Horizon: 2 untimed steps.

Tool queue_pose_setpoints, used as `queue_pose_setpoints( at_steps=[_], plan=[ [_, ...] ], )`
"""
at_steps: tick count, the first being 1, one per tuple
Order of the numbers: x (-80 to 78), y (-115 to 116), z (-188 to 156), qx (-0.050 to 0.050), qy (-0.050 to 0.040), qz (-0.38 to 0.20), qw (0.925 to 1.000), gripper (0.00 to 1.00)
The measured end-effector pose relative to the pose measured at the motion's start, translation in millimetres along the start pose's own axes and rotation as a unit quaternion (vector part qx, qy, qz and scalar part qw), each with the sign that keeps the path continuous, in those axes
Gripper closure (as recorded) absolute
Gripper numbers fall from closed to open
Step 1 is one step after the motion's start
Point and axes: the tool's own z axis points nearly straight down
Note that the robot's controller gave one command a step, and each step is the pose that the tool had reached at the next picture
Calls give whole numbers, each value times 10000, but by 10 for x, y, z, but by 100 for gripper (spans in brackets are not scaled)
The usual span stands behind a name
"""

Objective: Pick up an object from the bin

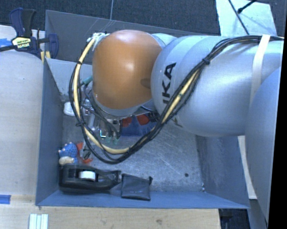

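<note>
Two risks for you: the gripper [102,129], how wide it stands you cannot tell, hangs beyond the black tape dispenser [88,177] beside a half-hidden blue-and-red thing [135,122], so closing blind may miss it or clip the small blue toy [69,152] nearer the dispenser.

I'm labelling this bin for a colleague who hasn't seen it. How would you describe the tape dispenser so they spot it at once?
Find the grey metal bin's bottom-left corner in the camera view. The black plastic tape dispenser lies there along the lower wall, left of a flat black square piece. Only it carries a white roll of tape.
</note>
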Motion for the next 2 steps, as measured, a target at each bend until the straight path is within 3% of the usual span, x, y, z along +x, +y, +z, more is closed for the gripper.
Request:
queue_pose_setpoints(
  at_steps=[1,2],
  plan=[
    [-277,-31,1254,-17,-85,-735,9973,0],
    [-416,-754,1247,7,-52,-3985,9171,0]
  ],
)
